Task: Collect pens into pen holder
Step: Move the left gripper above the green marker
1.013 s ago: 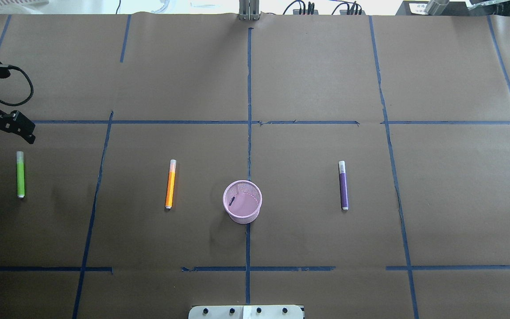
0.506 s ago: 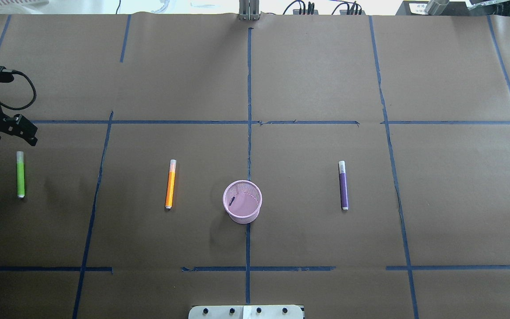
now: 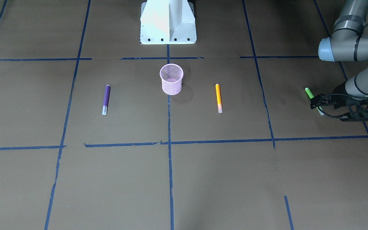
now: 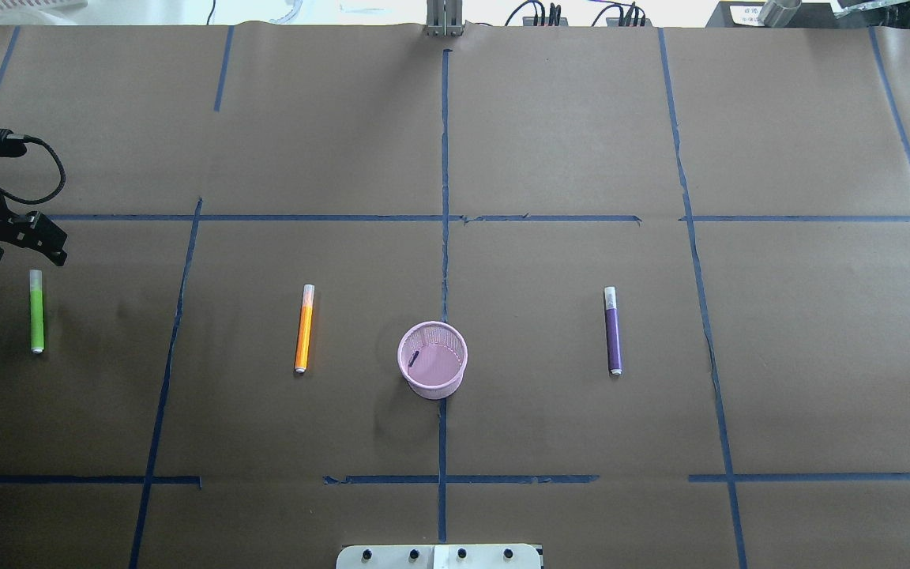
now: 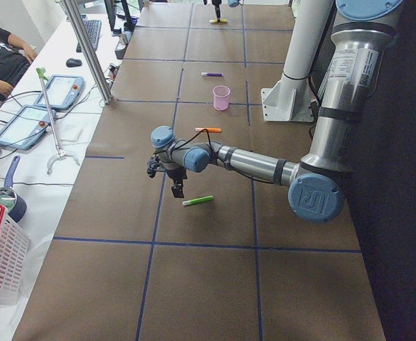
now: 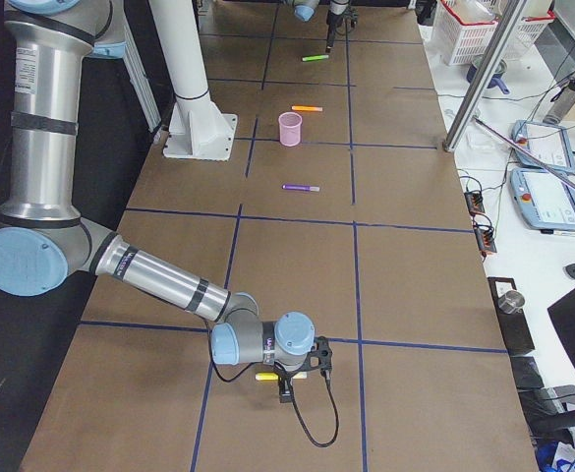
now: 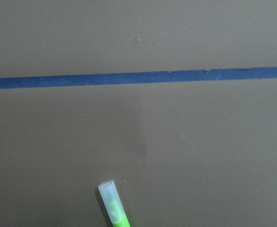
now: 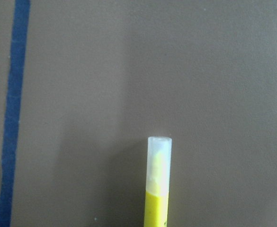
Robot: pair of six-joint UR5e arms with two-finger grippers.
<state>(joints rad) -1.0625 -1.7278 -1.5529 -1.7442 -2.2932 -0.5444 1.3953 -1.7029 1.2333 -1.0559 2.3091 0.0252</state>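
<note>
Edging slightly nearer the green pen [image 4: 36, 312] over the last second, the left claw [image 4: 35, 237] sits just beyond that pen's pale cap in the overhead view, at the left edge of the table [image 4: 581, 142]. The orange pen [image 4: 305, 328], the pink pen holder [image 4: 431, 389] and the purple pen [image 4: 613, 332] have not moved (all lie in a row, well apart).

Seen from the front, the left claw [image 3: 318, 102] overlaps the green pen's cap end; how wide it stands cannot be told.

From the left side, the claw [image 5: 177, 190] hangs above the paper near the pen.

From the right side, the right claw [image 6: 285, 388] sits over a yellow pen [image 6: 264, 376], its spread impossible to judge.

The left wrist camera shows the green pen's cap below a blue tape line [image 7: 129, 79].

The right wrist camera shows the yellow pen's cap.
</note>
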